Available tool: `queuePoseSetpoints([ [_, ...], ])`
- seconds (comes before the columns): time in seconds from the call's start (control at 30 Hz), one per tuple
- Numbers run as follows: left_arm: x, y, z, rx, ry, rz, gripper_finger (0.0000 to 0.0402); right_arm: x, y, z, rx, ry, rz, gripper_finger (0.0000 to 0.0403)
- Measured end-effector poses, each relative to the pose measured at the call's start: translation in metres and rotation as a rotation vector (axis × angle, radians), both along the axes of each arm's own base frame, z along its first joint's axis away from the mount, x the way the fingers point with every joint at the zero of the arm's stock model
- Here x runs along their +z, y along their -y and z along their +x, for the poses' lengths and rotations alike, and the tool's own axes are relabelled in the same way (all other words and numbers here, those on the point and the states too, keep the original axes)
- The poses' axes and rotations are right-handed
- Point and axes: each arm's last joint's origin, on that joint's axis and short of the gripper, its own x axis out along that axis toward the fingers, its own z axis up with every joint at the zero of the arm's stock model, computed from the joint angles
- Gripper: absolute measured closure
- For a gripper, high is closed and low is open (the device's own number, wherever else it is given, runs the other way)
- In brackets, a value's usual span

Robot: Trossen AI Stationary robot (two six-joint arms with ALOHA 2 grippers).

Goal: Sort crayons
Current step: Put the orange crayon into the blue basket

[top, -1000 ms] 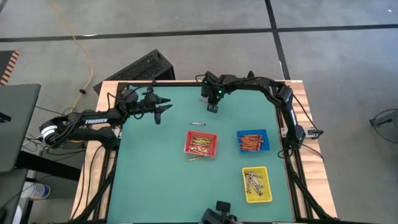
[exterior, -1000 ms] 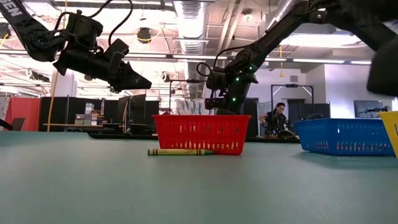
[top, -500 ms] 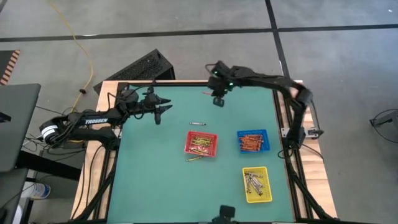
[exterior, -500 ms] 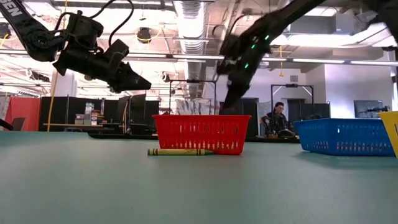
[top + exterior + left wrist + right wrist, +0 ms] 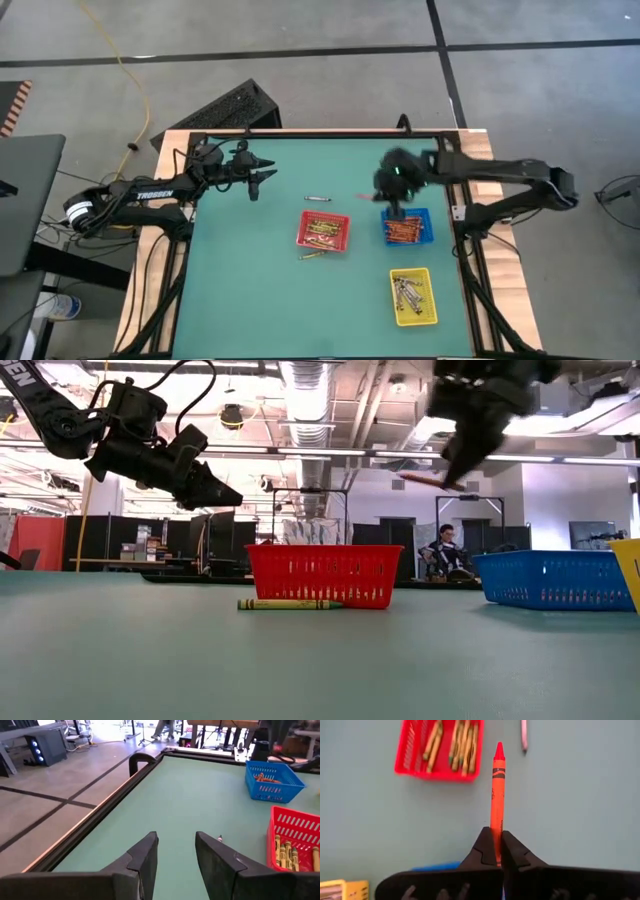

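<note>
Leftward, my left end effector (image 5: 262,177) hung spread and empty above the tabletop (image 5: 250,290). My right end effector (image 5: 392,197) pinched an orange-red crayon (image 5: 497,795) by its tail beside the blue tray (image 5: 407,228); so shallow a pinch could let it swivel loose.

Layout relative to the grippers. The right gripper (image 5: 392,196), shut on a crayon (image 5: 497,802), hung above the table (image 5: 250,290), over the far edge of one tray (image 5: 407,228) filled with crayons. A second tray (image 5: 323,231) stood just beside it on the left arm's side, one loose crayon (image 5: 311,256) lying against that tray's front and another (image 5: 318,198) lying apart behind it. A third tray (image 5: 414,297) stood in front of the right gripper, nearer the table's front edge. The left gripper (image 5: 262,180) hung well apart, over the table's far left part, nothing between its parted fingers (image 5: 145,857).
</note>
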Motion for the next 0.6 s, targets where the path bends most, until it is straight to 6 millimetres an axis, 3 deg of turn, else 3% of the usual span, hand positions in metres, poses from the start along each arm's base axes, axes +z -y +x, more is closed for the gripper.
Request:
queuePoseSetpoints([
  [0.23, 0.0, 0.0, 0.0, 0.006, 0.014, -0.038, 0.0281, -0.031, -0.039, -0.025, -0.107, -0.148, 0.118, 0.04],
  [0.43, 0.0, 0.0, 0.0, 0.009, 0.02, -0.055, 0.0281, -0.05, -0.057, -0.04, -0.252, -0.314, 0.184, 0.04],
  [0.6, 0.0, 0.0, 0.0, 0.014, 0.022, -0.06, 0.0281, -0.053, -0.067, -0.05, -0.284, -0.397, 0.135, 0.04],
])
